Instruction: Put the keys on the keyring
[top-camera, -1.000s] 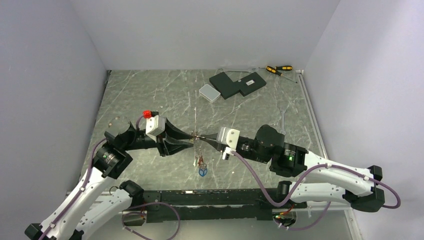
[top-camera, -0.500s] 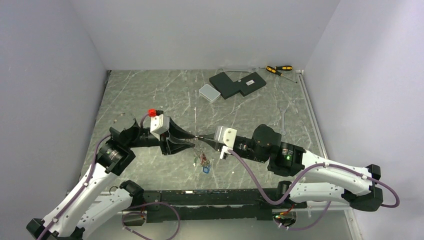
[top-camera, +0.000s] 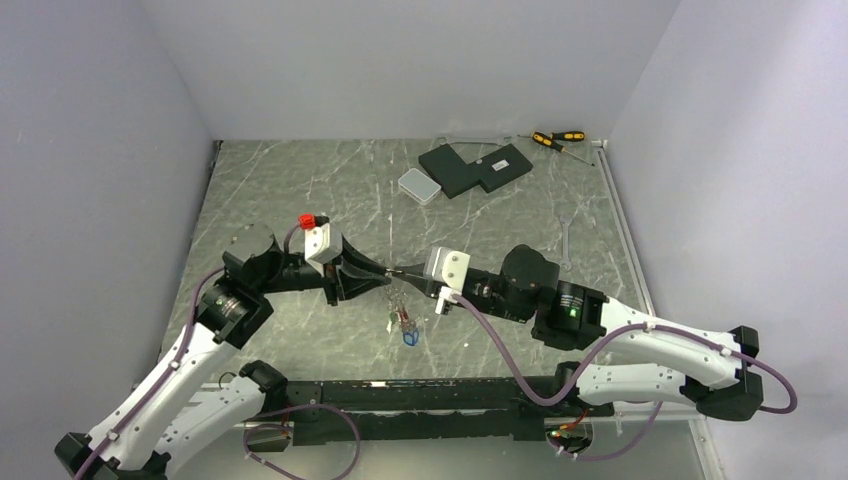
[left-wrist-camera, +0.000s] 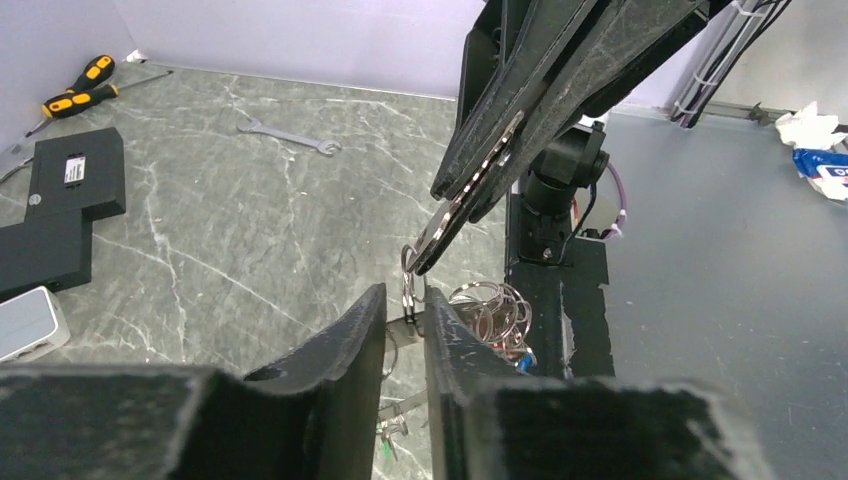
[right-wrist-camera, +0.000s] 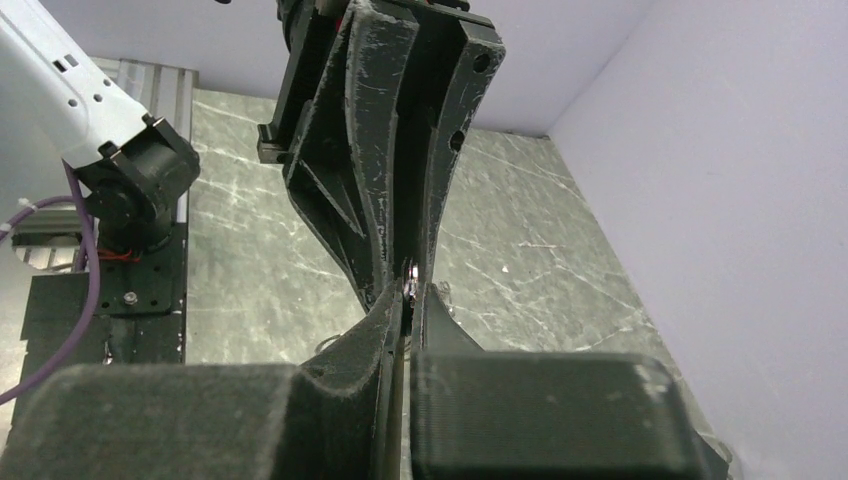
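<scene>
As I read the top view, the left gripper and the right gripper meet tip to tip over the middle of the tabletop. The keyring sits between the tips, too small here to make out in detail. The keys bunch just below that meeting point in the view, with a blue tag lowest. They hang clear of the tabletop. A black box and two screwdrivers lie at the far edge, and a wrench lies to the right.

Left wrist view: the right gripper reaches down from above, closed flat on a key, which is seen edge-on as a silver strip between its fingers. The left gripper shows a narrow gap between its fingers. A small ring stands in that gap, just under the right gripper's tips. I cannot tell whether the left gripper pinches it. A cluster of wire rings hangs just beside the left gripper's tips.

Right wrist view: the right gripper has its fingers nearly together. The left gripper comes down from above and meets it tip to tip. A sliver of metal shows at the joint, and I cannot tell what it is.
</scene>
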